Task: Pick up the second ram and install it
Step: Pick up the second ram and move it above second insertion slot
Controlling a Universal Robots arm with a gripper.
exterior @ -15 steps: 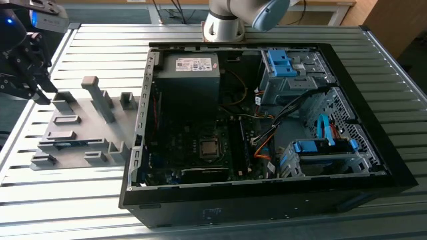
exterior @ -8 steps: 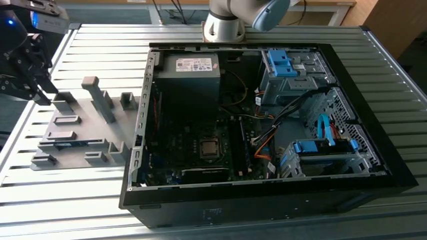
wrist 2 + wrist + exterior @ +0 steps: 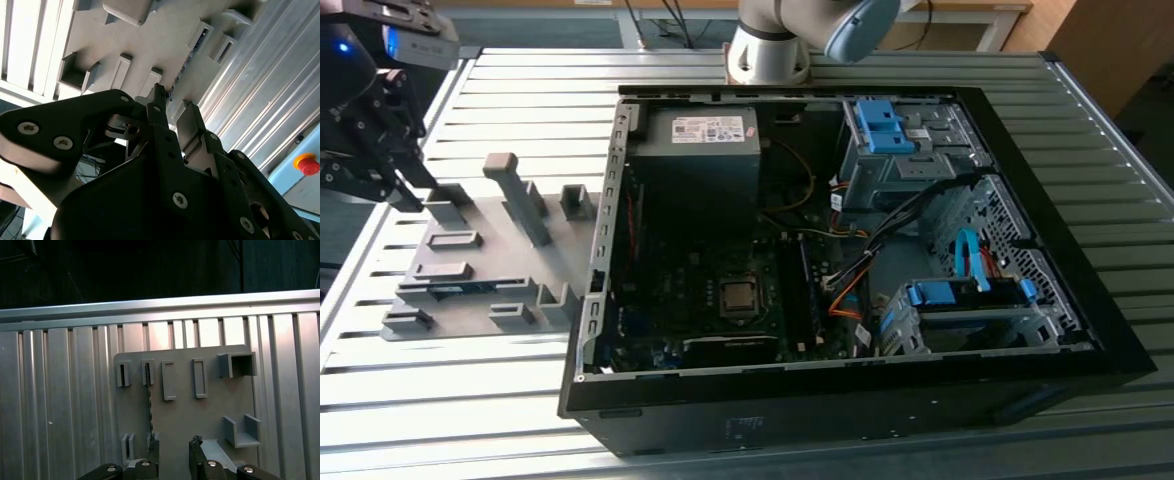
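Note:
The second ram (image 3: 149, 405) stands on its long edge in the slots of the grey fixture plate (image 3: 200, 415), so it shows as a thin dark line; it also appears as a blue-green streak (image 3: 458, 290) low on that plate. My gripper (image 3: 174, 444) hangs above the plate, open, with nothing between its fingers. One fingertip (image 3: 154, 445) lines up almost over the ram's near end, while the other fingertip (image 3: 195, 442) sits off to the side. The second wrist view has the gripper (image 3: 173, 106) above the ram's edge (image 3: 181, 70). In the exterior view the gripper (image 3: 400, 185) hovers over the plate's far left corner.
An open black computer case (image 3: 854, 250) with its motherboard (image 3: 720, 290) lies at the exterior view's right of the fixture plate (image 3: 520, 270). Upright grey blocks (image 3: 520, 200) rise from the plate. The slatted metal table (image 3: 454, 400) ends close behind the gripper. The arm's base (image 3: 767, 45) stands behind the case.

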